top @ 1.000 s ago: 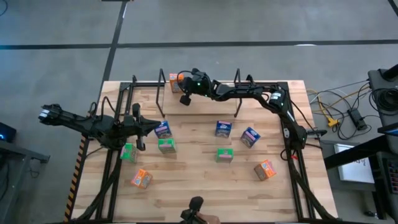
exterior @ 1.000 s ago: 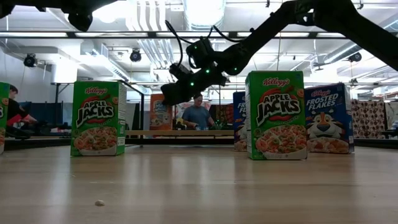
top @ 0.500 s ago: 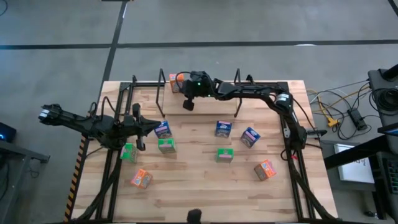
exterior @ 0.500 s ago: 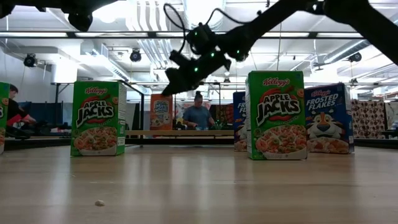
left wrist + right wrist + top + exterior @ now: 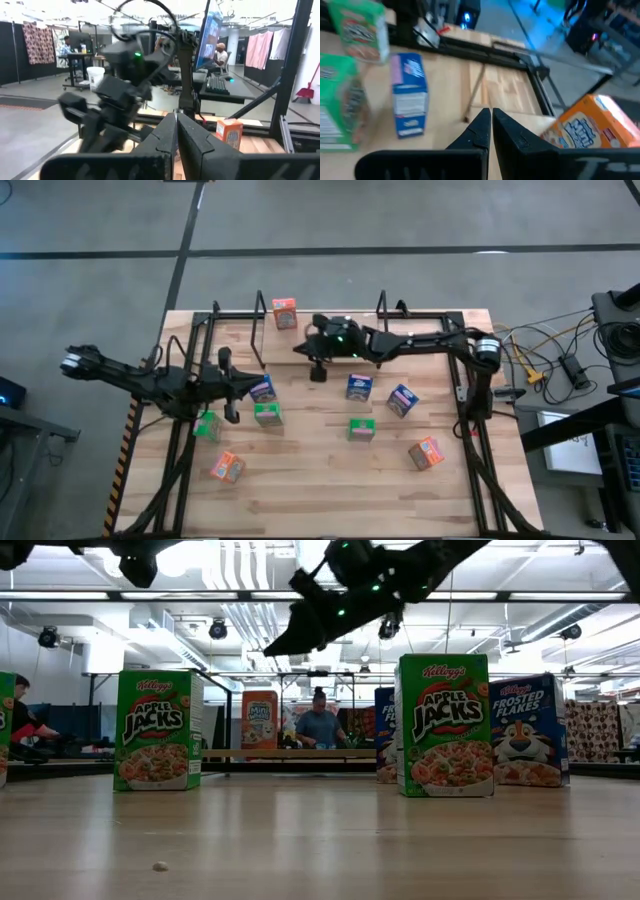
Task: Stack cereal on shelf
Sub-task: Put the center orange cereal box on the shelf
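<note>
One small orange cardboard cereal box (image 5: 284, 311) stood upright at the back of the low black rod shelf (image 5: 380, 345), close to the hoop end on the left arm's side. I think it was set at that end so that the rest of the shelf remains free for the other boxes.

Eight more boxes were on the wooden table (image 5: 310, 480) in front of the shelf, all apart from each other. The blue box (image 5: 359, 387) nearest to the shelf's front was just beside the right gripper (image 5: 318, 370). A second blue box (image 5: 402, 400), a green box (image 5: 361, 428) and an orange box (image 5: 427, 452) lay farther from the shelf on that same side.

The right gripper hung above the table just in front of the shelf, clear of the orange cereal box, which was well behind it. Its fingers (image 5: 481, 125) were pressed together with nothing between them. To my judgement it was free to go for the next box, and the nearest blue one looked the easiest.

The left gripper (image 5: 245, 385) waited in front of the shelf's left hoop end, also closed and empty, just beside a third blue box (image 5: 262, 388).
</note>
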`<state>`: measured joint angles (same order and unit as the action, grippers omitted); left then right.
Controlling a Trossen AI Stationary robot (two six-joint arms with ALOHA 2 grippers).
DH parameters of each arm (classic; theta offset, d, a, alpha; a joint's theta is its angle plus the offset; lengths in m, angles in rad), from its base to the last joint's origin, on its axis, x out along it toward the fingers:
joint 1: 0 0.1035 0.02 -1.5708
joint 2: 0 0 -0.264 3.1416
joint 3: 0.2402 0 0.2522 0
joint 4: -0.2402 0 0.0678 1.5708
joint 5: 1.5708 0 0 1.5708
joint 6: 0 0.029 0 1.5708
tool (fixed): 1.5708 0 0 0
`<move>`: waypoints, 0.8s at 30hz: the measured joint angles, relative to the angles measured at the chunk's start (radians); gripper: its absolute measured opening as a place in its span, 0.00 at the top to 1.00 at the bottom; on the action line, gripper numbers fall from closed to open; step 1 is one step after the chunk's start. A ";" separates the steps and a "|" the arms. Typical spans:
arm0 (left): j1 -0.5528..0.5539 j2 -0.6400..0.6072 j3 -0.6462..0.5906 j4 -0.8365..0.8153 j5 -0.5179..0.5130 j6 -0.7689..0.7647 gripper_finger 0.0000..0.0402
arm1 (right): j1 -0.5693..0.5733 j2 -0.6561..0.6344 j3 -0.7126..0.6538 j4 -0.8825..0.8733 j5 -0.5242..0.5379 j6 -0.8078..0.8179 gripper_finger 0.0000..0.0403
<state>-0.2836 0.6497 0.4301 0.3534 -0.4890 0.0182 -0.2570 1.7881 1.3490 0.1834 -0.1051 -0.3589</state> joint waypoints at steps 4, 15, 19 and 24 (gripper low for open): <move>0.007 0.052 0.000 0.061 0.000 0.019 1.00 | 0.026 -0.078 -0.158 0.132 -0.001 0.012 0.98; 0.099 0.208 0.132 -0.016 0.001 0.026 1.00 | 0.064 -0.244 -0.502 0.434 -0.001 0.018 0.98; 0.145 0.308 0.293 -0.256 0.001 0.025 1.00 | 0.062 -0.316 -0.561 0.474 -0.002 0.009 0.98; 0.209 0.463 0.454 -0.569 0.002 -0.002 1.00 | 0.063 -0.424 -0.618 0.473 -0.004 -0.012 0.98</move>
<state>-0.0743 1.1124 0.8843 -0.2159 -0.4868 0.0161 -0.1944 1.3644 0.7306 0.6567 -0.1093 -0.3705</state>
